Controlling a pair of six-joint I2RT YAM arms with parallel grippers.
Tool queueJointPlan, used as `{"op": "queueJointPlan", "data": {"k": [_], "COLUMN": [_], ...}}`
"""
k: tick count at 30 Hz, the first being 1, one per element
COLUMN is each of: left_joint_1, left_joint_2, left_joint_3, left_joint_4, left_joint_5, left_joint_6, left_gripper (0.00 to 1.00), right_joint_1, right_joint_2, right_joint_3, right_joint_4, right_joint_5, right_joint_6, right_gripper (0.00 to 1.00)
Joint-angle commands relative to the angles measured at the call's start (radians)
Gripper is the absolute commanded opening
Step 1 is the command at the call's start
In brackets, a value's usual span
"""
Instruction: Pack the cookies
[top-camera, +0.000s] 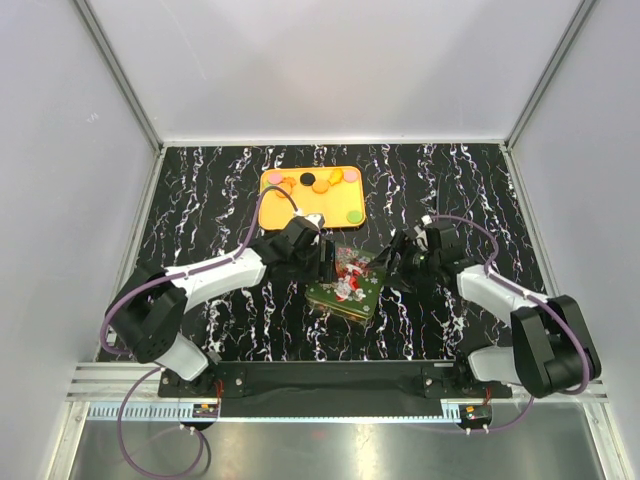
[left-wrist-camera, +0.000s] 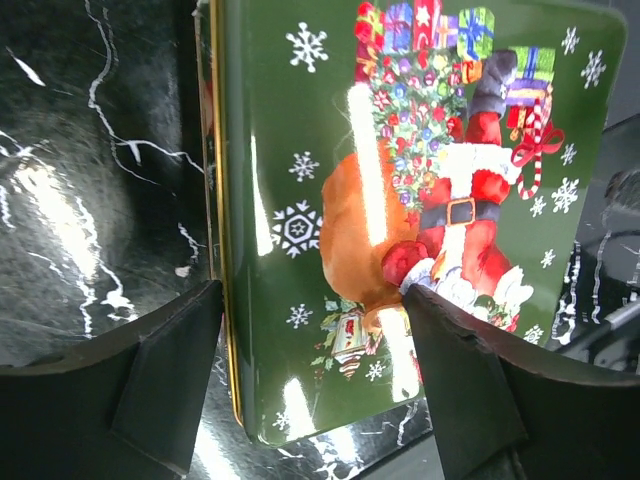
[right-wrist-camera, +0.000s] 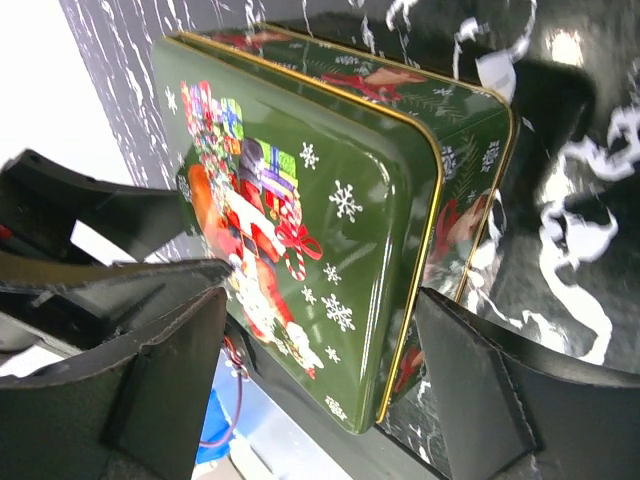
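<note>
So the green Christmas tin (top-camera: 345, 290) sits in the middle of the black marbled worktop (top-camera: 200, 200), lid (left-wrist-camera: 300, 150) on, and both arms are crowded around it. The left pincer (top-camera: 326, 262) is on the tin's left side and the right pincer (top-camera: 393, 262) is on its right, so the tin is sandwiched between them.

In the left wrist view the left pincer (left-wrist-camera: 312, 300) is spread wide with nothing held. One finger is just off the tin's gold-rimmed left edge and the other hangs over the Santa picture. The tin's long axis runs straight away from it. In the right wrist view the right pincer (right-wrist-camera: 322, 300) is also wide apart and holding nothing, straddling the near end of the tin, which runs off diagonally from it.

The cookies (top-camera: 322, 185) aren't in the tin at all. They're on the orange tray (top-camera: 335, 203), on the far side of the tin from the arm bases, a bit toward the left arm's side. Mostly orange, plus a black one, a couple of pink and a green.

My read is that no packing has happened yet and the lid has to come off first. After that, the left arm is the closer one to the tray.
</note>
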Motion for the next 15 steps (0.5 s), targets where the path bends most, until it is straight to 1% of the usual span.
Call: {"op": "queueJointPlan", "data": {"k": [1, 2, 3, 5, 10, 15], "left_joint_1": [-0.010, -0.010, -0.010, -0.010, -0.010, -0.010], "left_joint_2": [-0.012, -0.014, -0.014, -0.012, -0.012, -0.014], "left_joint_3": [-0.007, -0.016, -0.021, -0.030, -0.041, -0.047], "left_joint_4": [0.069, 0.079, 0.086, 0.105, 0.119, 0.122], "left_joint_5": [0.037, 0.039, 0.039, 0.045, 0.037, 0.036], "left_joint_6": [-0.037, -0.043, -0.048, -0.059, -0.073, -0.083], "left_gripper": [0.68, 0.68, 0.72, 0.75, 0.83, 0.83], "right_joint_1": [0.017, 0.019, 0.021, 0.031, 0.088, 0.100], "right_joint_2": [-0.076, -0.087, -0.097, -0.125, -0.188, -0.249], "right_joint_3": [-0.029, -0.041, -0.066, -0.086, -0.126, -0.166], "right_joint_4": [-0.026, -0.027, -0.024, -0.013, -0.038, -0.047], "right_joint_5": [-0.015, -0.018, -0.035, -0.051, -0.035, -0.069], "right_joint_6": [-0.033, -0.029, -0.023, -0.004, 0.026, 0.065], "right_gripper": [0.84, 0.85, 0.86, 0.86, 0.86, 0.87]}}
